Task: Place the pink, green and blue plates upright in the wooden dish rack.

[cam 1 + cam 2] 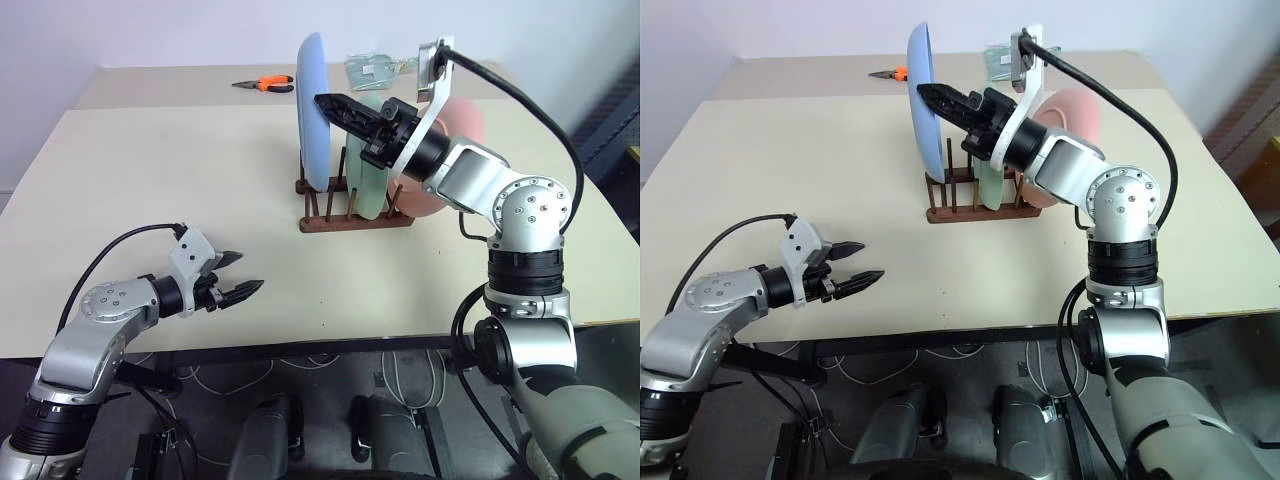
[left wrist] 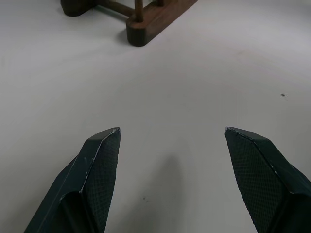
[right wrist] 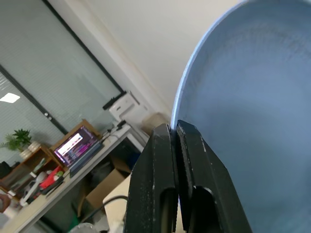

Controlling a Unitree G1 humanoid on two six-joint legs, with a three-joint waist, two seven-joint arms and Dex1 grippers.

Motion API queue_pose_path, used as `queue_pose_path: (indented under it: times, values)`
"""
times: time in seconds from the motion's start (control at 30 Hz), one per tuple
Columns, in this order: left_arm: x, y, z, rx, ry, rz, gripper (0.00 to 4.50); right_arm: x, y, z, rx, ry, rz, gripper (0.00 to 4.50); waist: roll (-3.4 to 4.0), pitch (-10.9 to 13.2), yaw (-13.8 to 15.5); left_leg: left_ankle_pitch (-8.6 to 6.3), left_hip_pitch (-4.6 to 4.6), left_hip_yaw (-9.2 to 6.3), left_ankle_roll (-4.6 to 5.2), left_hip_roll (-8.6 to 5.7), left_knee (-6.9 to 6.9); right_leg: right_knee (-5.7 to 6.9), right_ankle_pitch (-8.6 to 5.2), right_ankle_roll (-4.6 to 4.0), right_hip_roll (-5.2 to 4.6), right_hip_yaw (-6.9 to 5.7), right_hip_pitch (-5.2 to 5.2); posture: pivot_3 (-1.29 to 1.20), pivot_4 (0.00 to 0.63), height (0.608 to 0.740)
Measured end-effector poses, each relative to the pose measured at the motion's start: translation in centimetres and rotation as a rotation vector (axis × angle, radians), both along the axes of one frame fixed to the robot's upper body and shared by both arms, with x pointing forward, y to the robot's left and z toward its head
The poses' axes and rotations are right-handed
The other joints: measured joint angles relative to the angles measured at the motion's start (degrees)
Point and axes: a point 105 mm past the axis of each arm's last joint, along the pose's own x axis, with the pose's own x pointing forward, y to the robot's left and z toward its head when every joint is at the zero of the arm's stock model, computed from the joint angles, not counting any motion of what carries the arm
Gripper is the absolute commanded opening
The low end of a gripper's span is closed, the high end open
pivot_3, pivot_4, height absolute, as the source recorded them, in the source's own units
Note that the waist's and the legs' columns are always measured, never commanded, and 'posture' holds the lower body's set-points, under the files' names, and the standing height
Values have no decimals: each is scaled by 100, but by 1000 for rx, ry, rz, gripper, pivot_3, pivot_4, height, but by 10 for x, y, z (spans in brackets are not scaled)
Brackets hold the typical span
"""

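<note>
The left gripper [image 1: 240,274] is held part open over bare table [image 1: 150,180], nothing grasped; the right gripper [image 1: 335,104] is fully closed, holding the blue plate [image 1: 313,110]. Two plates stand in the wooden dish rack [image 1: 355,218] (green plate [image 1: 368,190], pink plate [image 1: 452,130] behind); a careless withdrawal could tip the blue plate.

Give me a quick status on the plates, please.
Left gripper open, idle. Right gripper shut on blue plate. Green and pink plates upright in rack. Nothing obstructing.
</note>
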Motion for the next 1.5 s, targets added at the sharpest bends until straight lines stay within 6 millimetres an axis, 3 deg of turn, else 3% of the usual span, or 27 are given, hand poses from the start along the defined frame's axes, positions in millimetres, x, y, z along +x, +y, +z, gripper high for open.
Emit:
queue_pose_path:
  times: [0.23,0.37,0.4,0.53,0.7,0.8,0.93,1.0,1.03,1.13,1.23,1.3,1.37,1.5]
  values:
    - [-1,-1,0,-5,2,1,3525,13,1,-9,-17,59,-33,43,0,0,-8,0,0,1,-1,1,-1,1,0,0,1,1,-2,0,150,740]
    - [-1,-1,0,-5,0,3,3525,22,-1,-18,-88,43,-89,1337,1,0,-4,0,-1,3,-1,0,-1,1,0,0,1,1,-5,0,150,740]
    - [0,-1,0,-5,-1,3,3525,24,-2,-20,-132,5,-113,1763,1,0,-3,0,-2,4,-1,0,-1,1,0,0,1,2,-7,0,150,740]
    - [0,-1,0,-5,5,9,3525,12,-5,-11,-352,-350,-177,1763,2,1,1,0,-21,11,0,-1,-2,7,-1,2,3,8,-35,0,150,740]
    - [-3,-5,2,-4,-1,-2,3525,-23,-15,1,-540,-725,-172,1763,-1,0,18,1,-25,13,-2,0,-2,6,-1,2,2,7,-38,0,150,740]
    - [-4,-3,0,0,11,3,3525,-46,-42,-2,-590,-733,-153,2582,-4,1,62,0,-25,10,-1,0,-1,0,-1,2,-2,7,-31,0,150,740]
    - [-8,-2,-5,4,37,0,3525,-53,-99,-7,-683,-639,-296,4458,-7,-1,92,0,-18,9,-2,4,-1,-2,0,1,-3,8,-26,0,150,740]
    - [-8,-5,-4,1,38,-22,3525,-46,-121,-22,-735,-558,-391,4210,-7,-1,86,0,-10,10,-3,5,-1,-1,0,0,-2,11,-21,0,150,740]
    - [-7,-9,-3,-2,35,-39,3525,-42,-129,-34,-770,-516,-425,3876,-7,-2,96,0,-9,10,-4,5,-2,-1,0,0,-3,11,-20,0,150,740]
    - [-7,-26,-1,-5,32,-114,3525,-36,-137,-68,-883,-438,-432,2370,-6,-2,109,0,-10,13,-3,4,-2,-1,0,0,-1,14,-21,0,150,740]
    - [-12,-48,-3,-26,37,-199,3525,-33,-130,-84,-952,-445,-409,774,-6,-1,112,1,-10,14,-2,4,-1,-1,0,0,0,15,-22,0,150,740]
    - [-15,-66,2,-54,18,-254,3525,-29,-124,-91,-996,-468,-411,66,-8,-1,131,1,-10,14,-3,4,0,0,0,1,0,15,-21,0,150,740]
    - [-18,-79,10,-71,-9,-294,3525,-24,-123,-99,-1045,-477,-420,66,-8,-1,145,1,-10,14,-2,3,1,-1,0,1,1,15,-20,0,150,740]
    - [-21,-88,12,-90,-16,-304,3525,-12,-124,-99,-1101,-511,-452,66,-8,-1,144,2,-10,14,-2,3,2,0,0,1,5,15,-19,0,150,740]
